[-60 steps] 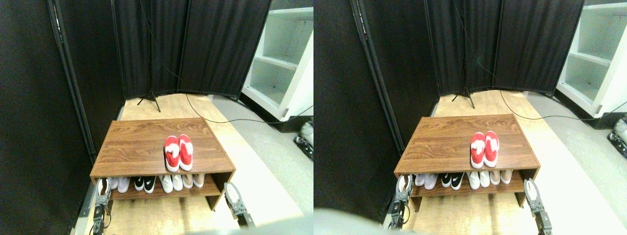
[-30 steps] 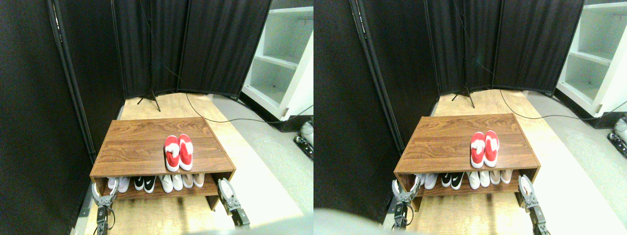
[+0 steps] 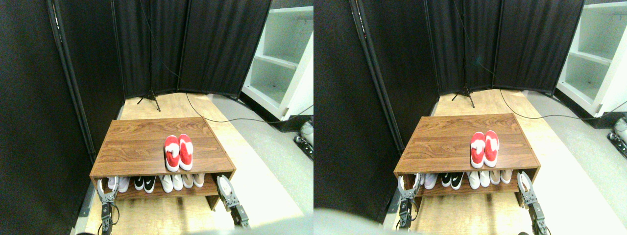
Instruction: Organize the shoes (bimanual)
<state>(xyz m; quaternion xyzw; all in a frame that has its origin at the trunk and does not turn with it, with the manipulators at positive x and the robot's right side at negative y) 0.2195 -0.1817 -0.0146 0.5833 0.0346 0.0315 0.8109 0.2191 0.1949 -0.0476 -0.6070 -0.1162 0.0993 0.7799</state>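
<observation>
The pair of bright red shoes [image 3: 178,152] with white patches lies side by side on top of the wooden shoe rack [image 3: 142,147], right of centre near its front edge. My left gripper [image 3: 106,188] is at the rack's front left corner, level with the lower shelf, and its pale fingers are spread open around nothing. At the front right corner, my right gripper [image 3: 226,187] stands upright with its jaws open and empty. Both grippers are below and well apart from the red shoes.
A row of white, beige and black-and-white shoes [image 3: 156,182] fills the lower shelf. Black curtain panels [image 3: 73,73] close off the left and back. A tripod [image 3: 149,98] and cable [image 3: 220,120] lie behind the rack; a white shelving unit [image 3: 281,63] stands at the right.
Both grippers have moved inward toward the rack's front corners and a little upward. The left gripper's fingers have spread open. The red shoes have not moved.
</observation>
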